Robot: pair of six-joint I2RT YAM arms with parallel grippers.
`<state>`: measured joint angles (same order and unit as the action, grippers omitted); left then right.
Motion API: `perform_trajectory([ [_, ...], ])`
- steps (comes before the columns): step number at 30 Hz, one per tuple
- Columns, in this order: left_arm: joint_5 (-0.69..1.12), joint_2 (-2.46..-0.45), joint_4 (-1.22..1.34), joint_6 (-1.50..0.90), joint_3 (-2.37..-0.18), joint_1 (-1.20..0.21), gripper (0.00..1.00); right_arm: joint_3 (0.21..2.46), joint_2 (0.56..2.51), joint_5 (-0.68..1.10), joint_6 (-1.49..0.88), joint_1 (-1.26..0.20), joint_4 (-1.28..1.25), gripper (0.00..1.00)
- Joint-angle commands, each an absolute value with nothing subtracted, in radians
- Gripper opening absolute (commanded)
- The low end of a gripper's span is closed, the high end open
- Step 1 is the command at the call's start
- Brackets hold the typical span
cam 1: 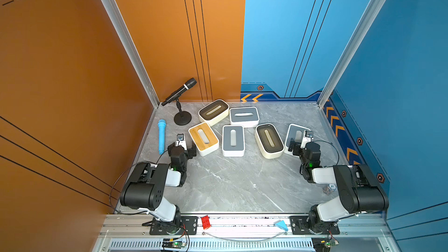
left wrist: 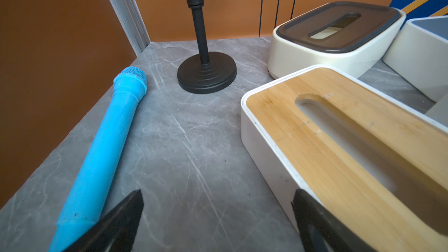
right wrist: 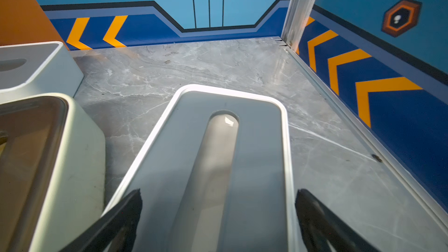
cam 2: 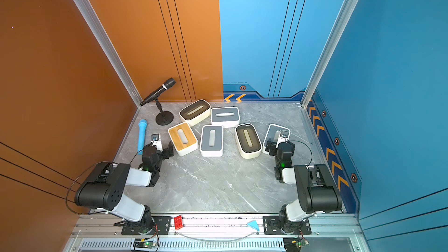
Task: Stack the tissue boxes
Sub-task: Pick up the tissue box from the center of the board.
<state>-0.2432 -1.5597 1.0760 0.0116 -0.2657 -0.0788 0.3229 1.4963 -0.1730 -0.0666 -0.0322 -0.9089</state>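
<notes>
tabletop (cam 1: pixel 230 185): grey marble pattern, pale veins
bamboo-lid box (cam 1: pixel 203 138): white body, light wood-grain lid
grey-lid boxes (cam 1: pixel 233 140) (cam 1: pixel 244 116) (cam 1: pixel 293 133): white bodies, plain grey lids
brown-lid boxes (cam 1: pixel 213 112) (cam 1: pixel 269 140): cream bodies, dark brown translucent lids
toy microphone (cam 1: pixel 161 139): bright blue all over
stand microphone (cam 1: pixel 180 90): black, white band near the head
orange wall (cam 1: pixel 60 69): thin black lines
blue wall (cam 1: pixel 400 69): orange chevrons on a darker blue base band
brick (cam 1: pixel 205 221): red
wedge (cam 1: pixel 281 225): light blue

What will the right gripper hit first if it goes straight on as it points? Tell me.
Most likely the grey-lidded tissue box right ahead: the open right gripper points along its lid, jaws roughly straddling its width. Whether lid or rim comes first is unclear.
</notes>
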Motion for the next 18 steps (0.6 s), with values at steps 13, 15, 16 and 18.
perform_trajectory([
  [13,-0.564,-1.23,0.97,0.063,-0.229,-0.18,0.99,0.272,1.029,-0.444,-0.156,-0.158,-0.629,1.0],
  [15,-0.629,-1.167,0.802,0.052,-0.303,-0.19,0.98,0.336,0.974,-0.457,-0.218,-0.185,-0.44,1.0],
  [16,-0.65,-1.139,0.687,0.034,-0.349,-0.194,0.98,0.362,0.957,-0.463,-0.23,-0.213,-0.374,1.0],
  [18,-0.643,-1.095,0.485,-0.035,-0.44,-0.196,0.96,0.403,0.939,-0.504,-0.219,-0.294,-0.289,1.0],
])
